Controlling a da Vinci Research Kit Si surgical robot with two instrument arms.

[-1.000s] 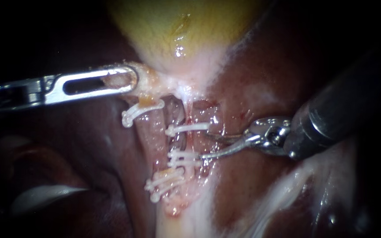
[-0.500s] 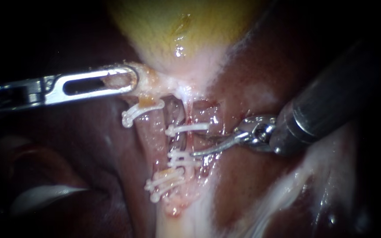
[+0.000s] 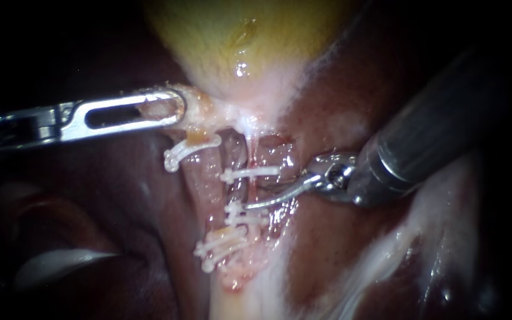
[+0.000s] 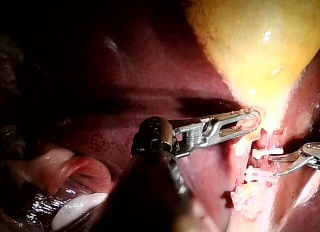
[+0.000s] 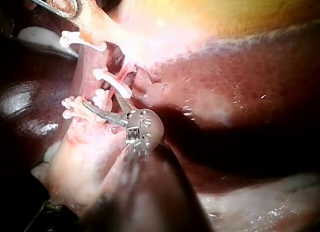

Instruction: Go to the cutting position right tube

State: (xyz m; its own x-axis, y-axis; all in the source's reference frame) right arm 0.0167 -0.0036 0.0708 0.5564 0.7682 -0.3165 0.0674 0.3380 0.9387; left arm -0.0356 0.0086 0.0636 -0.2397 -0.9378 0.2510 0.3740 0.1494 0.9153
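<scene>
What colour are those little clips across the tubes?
The clips are white, clearest in the endoscope view.

gallbladder (image 3: pixel 244 35): showing yellow-green, fading to pale pink-white at neck
liver (image 3: pixel 351 95): showing dark red-brown with whitish streaks
clips (image 3: pixel 250 173): showing white
left instrument (image 3: pixel 176 106): gleaming silver
right instrument (image 3: pixel 259 194): showing silver tip, dark grey shaft
</scene>
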